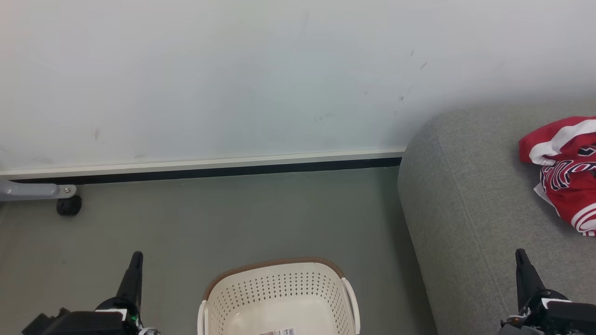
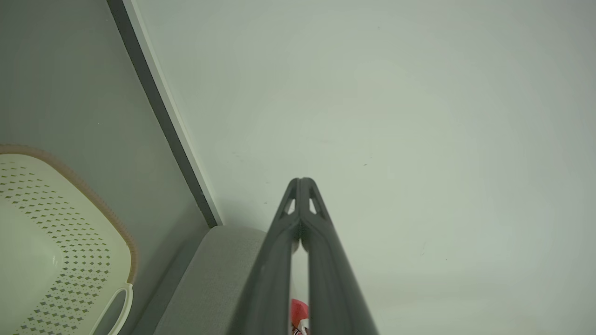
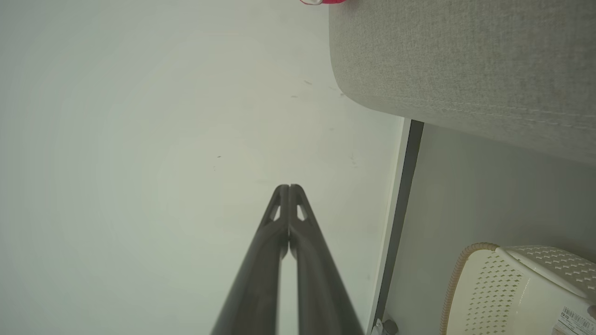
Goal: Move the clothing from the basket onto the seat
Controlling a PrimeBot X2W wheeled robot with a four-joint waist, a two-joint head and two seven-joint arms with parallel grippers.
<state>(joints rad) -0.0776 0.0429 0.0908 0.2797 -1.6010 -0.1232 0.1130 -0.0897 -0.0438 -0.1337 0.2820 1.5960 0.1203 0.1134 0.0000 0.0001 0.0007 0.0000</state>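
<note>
Resting at bottom corners of head view: left gripper and right gripper, each finger pair pressed tip to tip, nothing held. Between them, basket on floor; visible interior bare, near part cut off. Beside basket, seat; clothing bunched on its cushion, well apart from basket. Behind, wall. Judgement: transfer looks done; good practice is to tilt head down and confirm hidden basket part before stopping, arms kept clear of rim

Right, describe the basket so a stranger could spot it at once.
Find the big grey seat by the pale wall. On the floor to its left stands the basket. Its cream perforated sides, brown rim and white loop handles set it apart from the red clothing on the seat.
</note>
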